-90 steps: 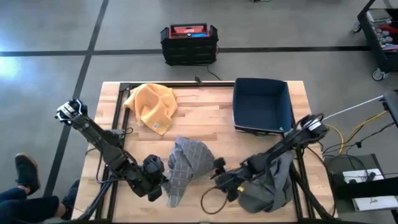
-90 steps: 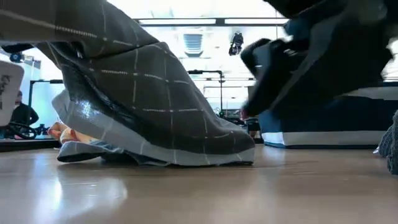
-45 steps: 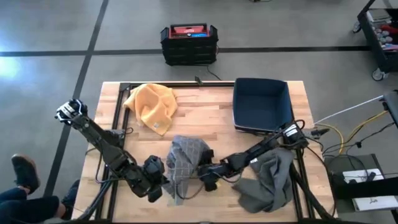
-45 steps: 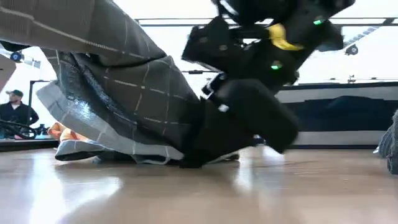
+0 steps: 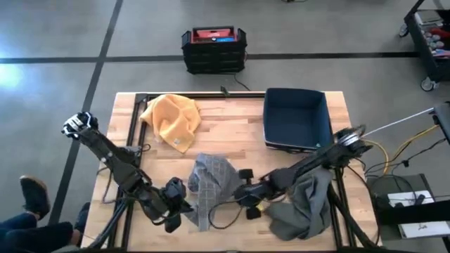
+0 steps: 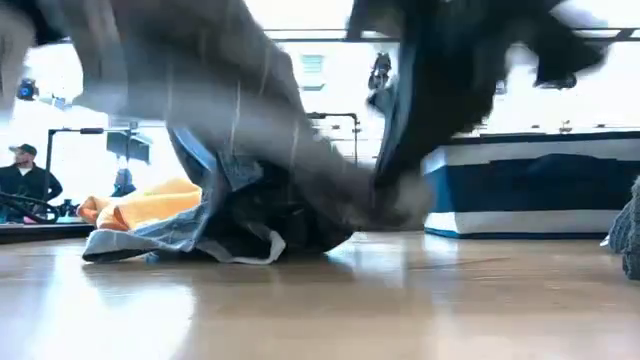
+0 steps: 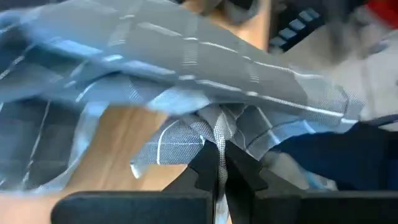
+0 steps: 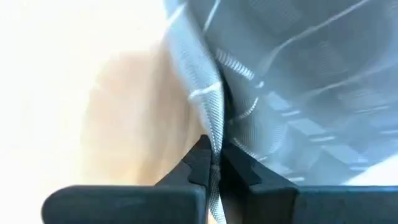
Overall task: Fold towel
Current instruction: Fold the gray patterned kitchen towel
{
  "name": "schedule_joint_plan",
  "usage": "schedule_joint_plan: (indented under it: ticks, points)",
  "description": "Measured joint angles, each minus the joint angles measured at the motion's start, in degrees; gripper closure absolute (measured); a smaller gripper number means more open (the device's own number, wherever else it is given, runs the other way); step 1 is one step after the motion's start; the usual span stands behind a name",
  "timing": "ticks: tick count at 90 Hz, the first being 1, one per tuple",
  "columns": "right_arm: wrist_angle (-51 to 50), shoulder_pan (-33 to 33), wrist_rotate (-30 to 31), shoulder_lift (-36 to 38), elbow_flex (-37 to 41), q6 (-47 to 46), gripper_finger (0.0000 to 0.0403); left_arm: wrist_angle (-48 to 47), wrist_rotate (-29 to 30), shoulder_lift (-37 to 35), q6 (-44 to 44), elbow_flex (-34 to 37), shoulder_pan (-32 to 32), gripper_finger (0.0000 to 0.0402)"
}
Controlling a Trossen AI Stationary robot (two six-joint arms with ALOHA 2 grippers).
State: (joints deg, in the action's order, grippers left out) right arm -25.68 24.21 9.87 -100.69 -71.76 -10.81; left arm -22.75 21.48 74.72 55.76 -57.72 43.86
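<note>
The grey checked towel (image 5: 213, 177) lies bunched at the middle of the table's near half, and its lower folds (image 6: 205, 238) rest on the wood. My left gripper (image 5: 184, 204) is at the towel's near left corner and is shut on it. My right gripper (image 5: 236, 194) is at the towel's right side, also shut on it. In the low view the upper part of the towel (image 6: 240, 110) is raised between the two arms and blurred. My left gripper pinches a gathered fold of the towel (image 7: 218, 126) between its two fingers, several layers bunched together. The cloth spreads away from the fingertips and is lifted off the wood there. My right gripper pinches the towel's hemmed edge (image 8: 209, 112) between its two fingers. The edge runs along the fingers, and the cloth rises away from them, off the table.
A yellow towel (image 5: 171, 118) lies at the far left of the table. A dark blue bin (image 5: 297, 119) stands at the far right. A plain dark grey cloth (image 5: 304, 209) is heaped at the near right, under the right arm. A person (image 6: 22, 180) is in the room behind.
My right gripper has swung toward the table's left, reached the towel's right side and taken hold of it, then drawn back a little to the right. The towel's raised part has shifted and narrowed between the grippers, while its lower folds have stayed on the table.
</note>
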Motion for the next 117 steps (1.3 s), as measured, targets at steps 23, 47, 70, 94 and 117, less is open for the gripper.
schedule_joint_plan:
  ticks: [23,47,70,94,117]
  points:
    - [-9.8,1.0,0.1,16.2,-0.6,-3.9,0.0403,-8.1,4.9,-1.8,-4.7,-9.0,0.0,0.0401]
    - [-9.5,4.7,-4.1,22.7,-1.6,-6.3,0.0403,-11.0,5.2,-0.6,-7.4,-19.2,2.3,0.0401]
    - [-9.3,10.7,-11.7,21.8,-1.7,-9.8,0.0403,-11.3,4.0,2.9,-2.3,-21.4,6.5,0.0401]
    - [-10.9,6.4,2.7,21.0,-1.3,-1.1,0.0403,-24.0,21.0,3.9,-3.2,-21.0,2.1,0.0401]
    - [-11.6,-7.4,20.9,17.0,2.2,1.1,0.0403,-34.2,31.5,3.9,-9.0,-19.4,-13.1,0.0401]
